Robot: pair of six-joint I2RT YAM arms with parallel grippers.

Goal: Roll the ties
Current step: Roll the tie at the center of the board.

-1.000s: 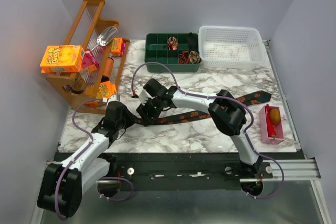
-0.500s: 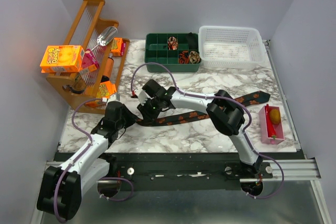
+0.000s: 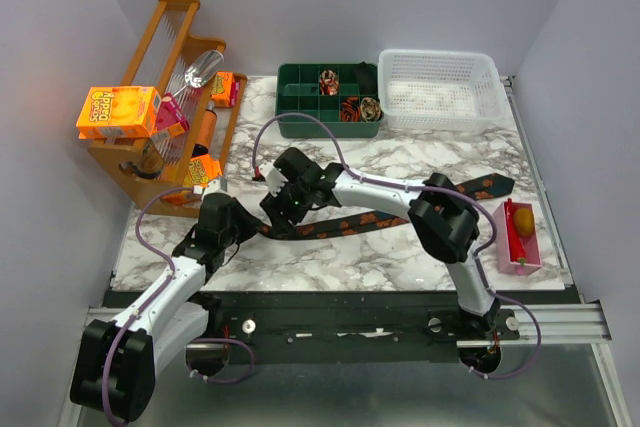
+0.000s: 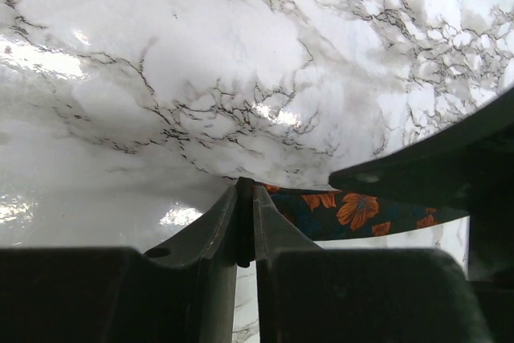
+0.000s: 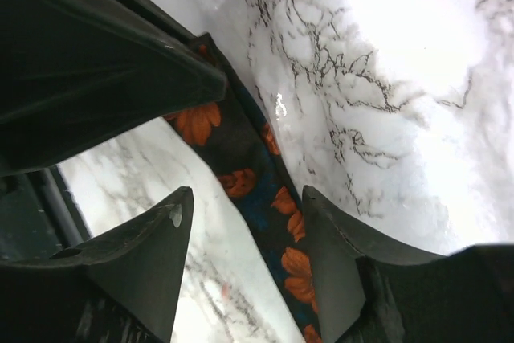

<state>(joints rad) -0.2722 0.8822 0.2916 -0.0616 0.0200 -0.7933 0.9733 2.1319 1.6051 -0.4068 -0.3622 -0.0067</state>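
A dark tie (image 3: 370, 219) with orange flowers lies flat on the marble bench (image 3: 400, 162). It runs from just in front of the left arm's wrist out to the right, and its far end is near a pink tray (image 3: 535, 252). The left pincer (image 4: 245, 198) is clenched: its two fingers press together with only a thin seam between them, tips down at the tie's left end. The cloth reaches the tips, but I cannot tell whether any of it is nipped. The right pincer (image 5: 245, 198) is released. Its fingers (image 5: 157, 267) stand apart, close beside the left pincer, and the strip passes between them. At the back of the bench a green box (image 3: 310, 130) with compartments holds rolled ties (image 3: 328, 79), one in the back row and others in the front row toward the right. A white basket (image 3: 440, 119) stands just beside the box on the right. A wooden rack (image 3: 180, 4) with an orange carton (image 3: 118, 110) is at the left edge.
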